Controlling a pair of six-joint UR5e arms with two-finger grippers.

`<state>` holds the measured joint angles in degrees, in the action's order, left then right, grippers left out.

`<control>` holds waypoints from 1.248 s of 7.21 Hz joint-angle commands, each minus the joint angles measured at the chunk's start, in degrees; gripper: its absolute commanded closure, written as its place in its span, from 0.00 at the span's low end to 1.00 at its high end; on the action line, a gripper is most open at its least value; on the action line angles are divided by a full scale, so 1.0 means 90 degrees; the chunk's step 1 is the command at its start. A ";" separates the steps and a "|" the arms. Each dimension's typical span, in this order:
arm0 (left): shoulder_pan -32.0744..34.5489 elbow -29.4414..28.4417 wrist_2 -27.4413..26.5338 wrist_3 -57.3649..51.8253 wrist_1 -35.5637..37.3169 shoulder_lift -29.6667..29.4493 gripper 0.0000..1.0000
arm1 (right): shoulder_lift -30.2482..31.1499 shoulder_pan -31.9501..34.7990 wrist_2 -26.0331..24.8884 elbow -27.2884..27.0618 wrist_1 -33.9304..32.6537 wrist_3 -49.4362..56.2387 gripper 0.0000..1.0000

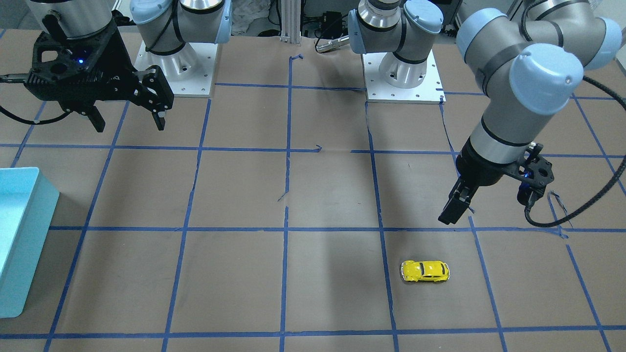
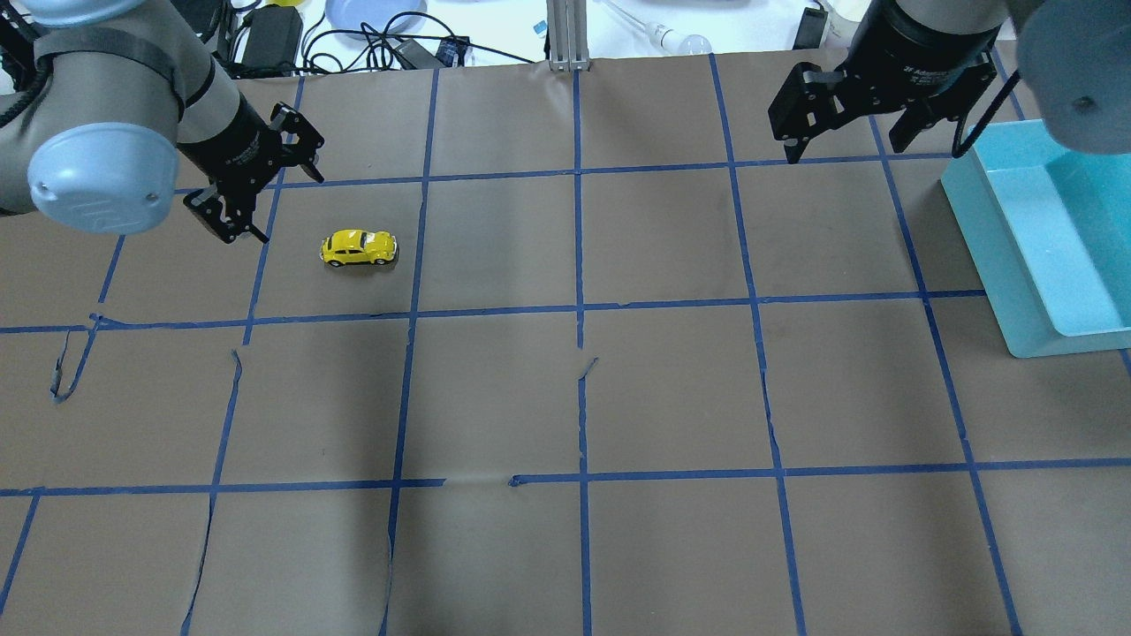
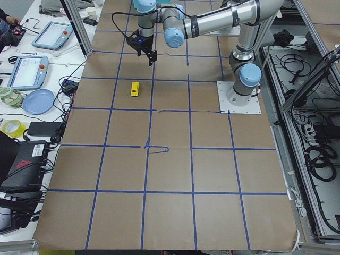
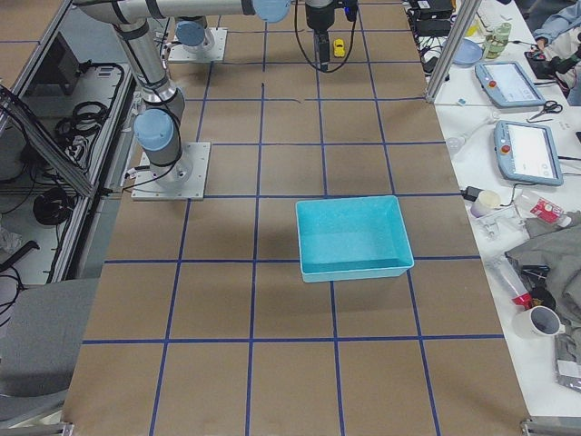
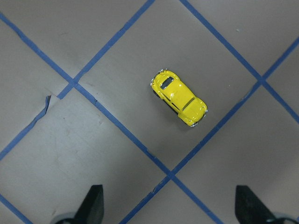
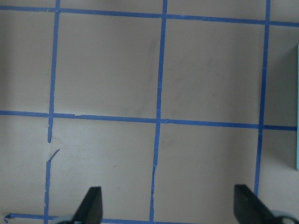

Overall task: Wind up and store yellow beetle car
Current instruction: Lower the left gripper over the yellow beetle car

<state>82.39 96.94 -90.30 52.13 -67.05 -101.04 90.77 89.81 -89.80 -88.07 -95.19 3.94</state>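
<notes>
We see left end effector (image 5: 169, 200) wide, empty, poised for car (image 5: 179, 98) at its 12 o'clock | right end effector (image 6: 168, 200) wide by bin (image 2: 1060, 247), likely for storing

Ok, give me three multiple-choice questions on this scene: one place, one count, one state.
1. How many turquoise plastic bins stand on the brown paper-covered table? A one; B two; C three.
2. The small glossy yellow beetle toy car sits: A inside the bin; B on the paper near the left gripper; C lifted in the air.
3. The left gripper is: A shut on the car; B shut and empty; C open and empty.
Answers: 1 A: only one bin shows, on the robot's right. 2 B: the car rests on bare paper. 3 C: the wrist view shows its fingers wide apart, nothing between.
</notes>
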 commanded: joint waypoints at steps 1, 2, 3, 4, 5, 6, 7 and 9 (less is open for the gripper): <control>-0.0005 0.0010 0.0004 0.0809 0.0629 -0.0597 0.00 | 0.0012 0.0001 -0.0002 0.0000 0.0019 -0.0018 0.00; -0.0005 -0.0009 0.0004 0.1119 0.0846 -0.0928 0.00 | 0.0022 0.0001 -0.0012 0.0000 0.0029 -0.0018 0.00; -0.0005 -0.0067 0.0014 0.1557 0.0916 -0.1241 0.00 | 0.0022 0.0001 -0.0012 0.0000 0.0010 -0.0018 0.00; -0.0005 -0.0068 -0.0005 0.1619 0.1333 -0.1476 0.00 | 0.0022 0.0001 -0.0022 0.0000 0.0010 -0.0018 0.00; -0.0005 -0.0078 0.0004 0.1678 0.1559 -0.1691 0.00 | 0.0022 0.0001 -0.0022 0.0000 0.0019 -0.0018 0.00; -0.0005 -0.0126 0.0004 0.1804 0.1571 -0.1868 0.00 | 0.0022 0.0001 -0.0022 0.0000 0.0019 -0.0018 0.00; -0.0005 -0.0204 -0.0005 0.1863 0.1600 -0.1985 0.00 | 0.0022 0.0011 -0.0032 0.0000 0.0019 -0.0018 0.00; -0.0014 -0.0263 -0.0015 0.2224 0.1620 -0.2259 0.00 | 0.0022 0.0001 -0.0032 0.0000 0.0029 -0.0018 0.00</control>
<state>82.33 95.04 -90.40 70.49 -52.63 -119.89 90.97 89.88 -90.08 -88.07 -94.99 3.78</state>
